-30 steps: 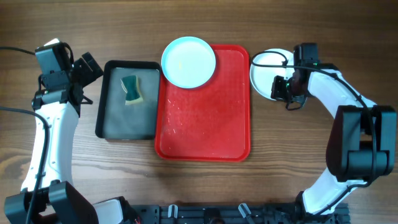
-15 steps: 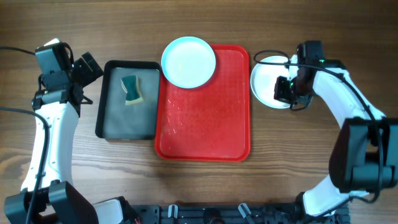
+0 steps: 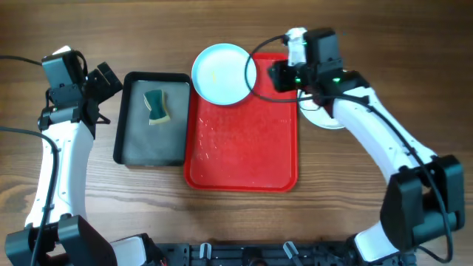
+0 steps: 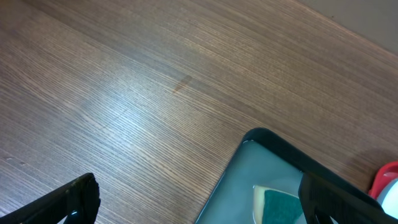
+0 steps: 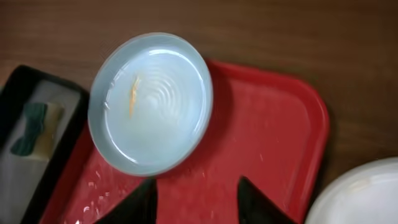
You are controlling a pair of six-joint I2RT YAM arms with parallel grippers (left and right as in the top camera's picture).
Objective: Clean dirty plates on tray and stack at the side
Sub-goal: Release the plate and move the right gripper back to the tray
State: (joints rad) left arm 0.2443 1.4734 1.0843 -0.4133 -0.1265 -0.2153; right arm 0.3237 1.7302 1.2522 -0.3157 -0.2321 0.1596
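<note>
Swung right hand (image 5: 196,193) off white plate (image 5: 360,193) to over tray's (image 3: 244,155) far right corner, fingers partly apart, gripping nothing; with left hand (image 4: 199,186) wide open, empty; with 1 pale blue plate (image 3: 224,73) overlapping tray's far left corner.

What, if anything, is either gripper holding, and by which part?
Nothing is held. The right gripper hangs with jaws apart over the red tray; the left gripper is open beside the grey pan.
</note>
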